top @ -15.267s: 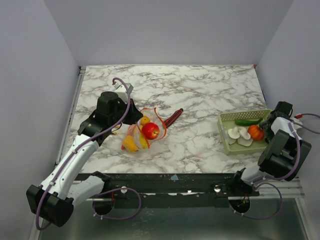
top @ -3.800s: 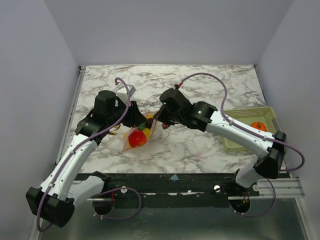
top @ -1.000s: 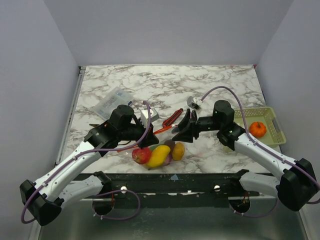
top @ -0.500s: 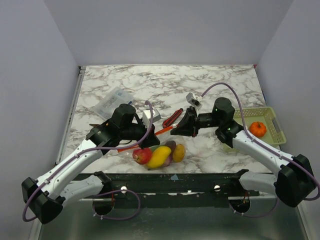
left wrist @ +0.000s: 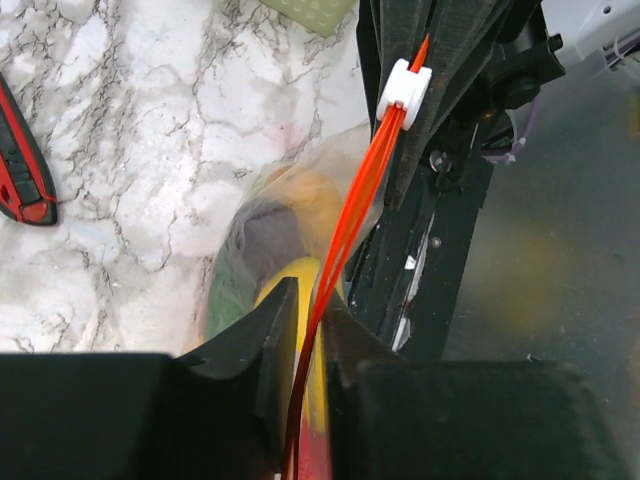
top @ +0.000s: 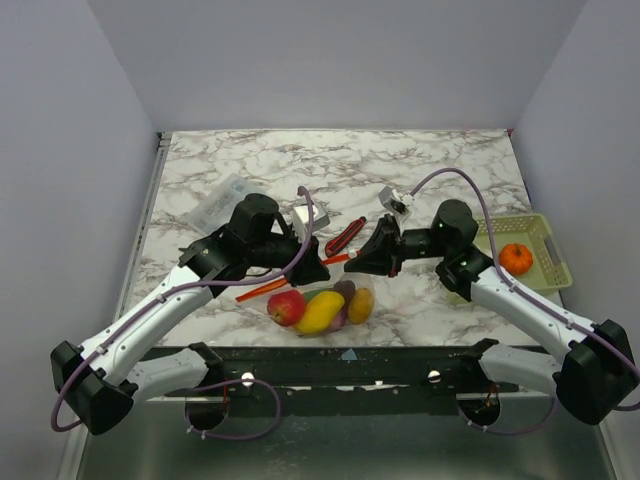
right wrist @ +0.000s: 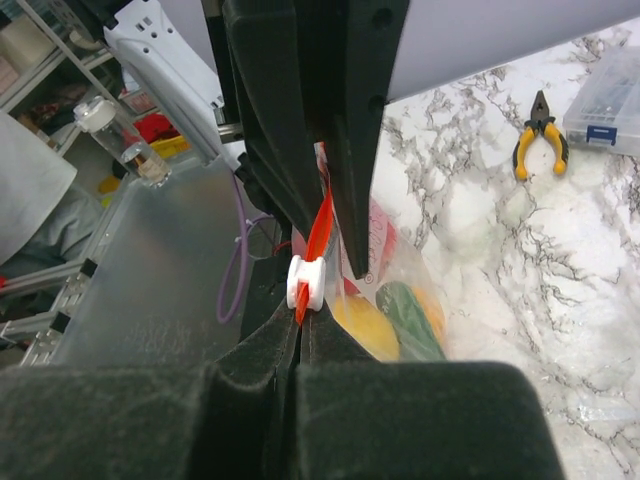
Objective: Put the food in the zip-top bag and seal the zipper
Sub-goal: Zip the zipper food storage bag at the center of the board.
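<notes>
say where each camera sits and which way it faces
top: above and behind the arms, looking down at the table; both arms meeting at the bag.
left wrist: on the left arm, looking past the left fingers along the zipper to the right fingers.
right wrist: on the right arm, facing the opposite way; right fingers shut on the zipper, left fingers beyond.
shared: the white slider, in both wrist views.

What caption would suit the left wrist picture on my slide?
Orange zipper runs through the left claw to its white slider at the right claw; toy food inside the bag.
</notes>
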You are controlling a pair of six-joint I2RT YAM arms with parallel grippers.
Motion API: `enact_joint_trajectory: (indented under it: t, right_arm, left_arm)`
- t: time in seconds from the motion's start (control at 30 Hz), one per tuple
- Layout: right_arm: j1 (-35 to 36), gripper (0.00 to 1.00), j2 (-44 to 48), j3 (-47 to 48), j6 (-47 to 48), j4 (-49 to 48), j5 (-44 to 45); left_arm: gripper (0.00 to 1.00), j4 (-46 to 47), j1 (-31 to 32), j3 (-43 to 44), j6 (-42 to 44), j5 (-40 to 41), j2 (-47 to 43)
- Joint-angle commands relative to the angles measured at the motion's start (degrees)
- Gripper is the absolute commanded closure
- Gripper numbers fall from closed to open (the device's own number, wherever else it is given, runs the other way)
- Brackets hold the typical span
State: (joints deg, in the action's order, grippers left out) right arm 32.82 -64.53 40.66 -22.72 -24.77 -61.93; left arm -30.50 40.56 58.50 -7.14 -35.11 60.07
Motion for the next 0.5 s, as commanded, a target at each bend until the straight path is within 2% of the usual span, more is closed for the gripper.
enact_joint_trajectory:
  t: [0.0,0.1,0.17,0.2,0.3,0.33,0.37,0.4,0.43,0.47]
  right_arm:
    - [0.0,1.00,0.7,-0.6,-1.5,-1.0,0.6]
    - [0.0,1.00,-0.4,0.4,-1.1,0.3,0.6]
    - [-0.1,1.00,-1.1,0.6,-1.1,0.8,0.3]
    - [-0.1,1.00,-1.2,0.6,-1.0,0.8,0.3]
    - [0.0,0.99,-1.4,1.8,-0.3,4.1,1.8]
    - [0.0,0.90,-1.6,3.3,1.5,8.0,3.0]
    - [0.0,0.76,-1.7,5.8,3.6,14.6,5.4]
    - [0.0,0.55,-1.6,8.4,6.4,20.5,8.1]
    - [0.0,0.42,-1.3,10.3,7.6,26.6,12.1]
    - [0.0,0.37,-1.1,12.5,9.4,31.5,14.9]
  left_arm:
    - [0.78,3.6,-0.2,1.4,-1.1,-4.0,2.0]
    - [0.72,5.5,-0.2,1.5,-2.1,-6.4,2.5]
    - [0.73,5.9,-0.3,2.0,-2.1,-7.3,2.6]
    - [0.77,5.7,-0.2,2.2,-2.0,-7.4,2.5]
    - [0.99,4.9,-0.2,3.3,-1.6,-7.2,2.9]
    - [1.00,3.8,-0.2,4.0,-1.0,-6.8,3.2]
    - [1.00,2.8,-0.3,4.7,-0.2,-5.9,3.6]
    - [1.00,1.6,-0.2,5.2,0.5,-4.5,3.7]
    - [1.00,0.7,-0.2,5.3,1.1,-3.3,3.9]
    - [1.00,-0.2,-0.3,5.4,1.9,-2.2,4.0]
